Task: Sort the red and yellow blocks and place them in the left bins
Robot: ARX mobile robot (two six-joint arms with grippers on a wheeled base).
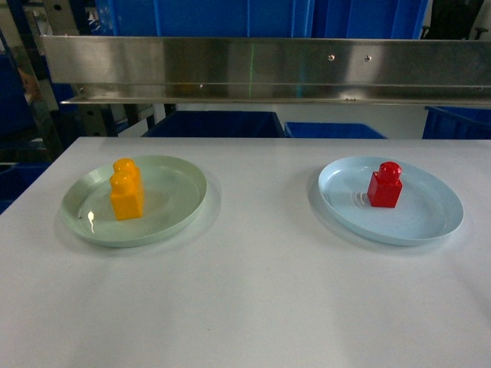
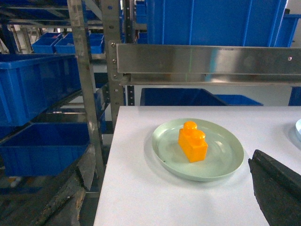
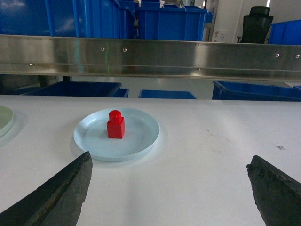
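1. The right gripper (image 3: 169,188) was seen with its two dark fingers (image 3: 56,197) spread wide apart, holding nothing, above the white table (image 1: 253,291).
2. Both dark fingers of the left gripper (image 2: 277,188) were visible; it was open.
3. The yellow block (image 1: 126,189) was stood upright in the pale green plate (image 1: 180,207).
4. The red block (image 1: 384,185) was stood upright in the pale blue plate (image 1: 430,218).
5. Large blue bins (image 2: 37,89) were stored on the rack left of the table.
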